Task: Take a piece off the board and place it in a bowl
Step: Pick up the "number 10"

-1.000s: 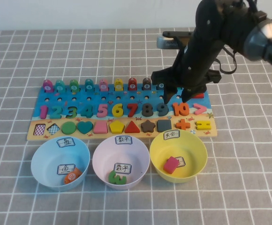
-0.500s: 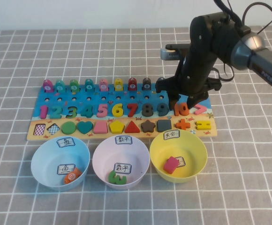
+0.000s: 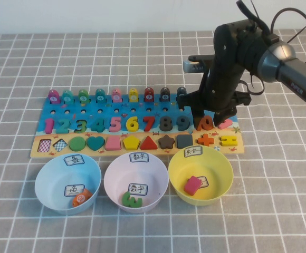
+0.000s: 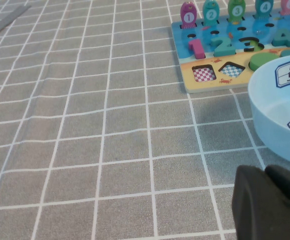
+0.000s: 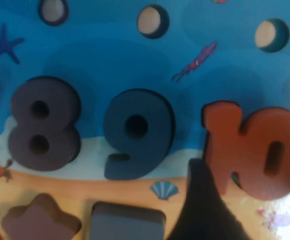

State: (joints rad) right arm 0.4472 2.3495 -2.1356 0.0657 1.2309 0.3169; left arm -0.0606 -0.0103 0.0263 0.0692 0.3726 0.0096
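Straddling the orange 10 on the board, open right gripper half-hiding it; left gripper cropped, state unclear.

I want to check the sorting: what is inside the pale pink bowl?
Inside the pale pink bowl lies one green number piece beside a white handwritten label; nothing covers it.

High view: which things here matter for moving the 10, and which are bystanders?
In play: flat orange wooden number 10; long wooden puzzle board; pale pink plastic bowl; right gripper, straddling the 10.

Bystanders: light blue bowl; yellow bowl; left gripper, parked off the board.
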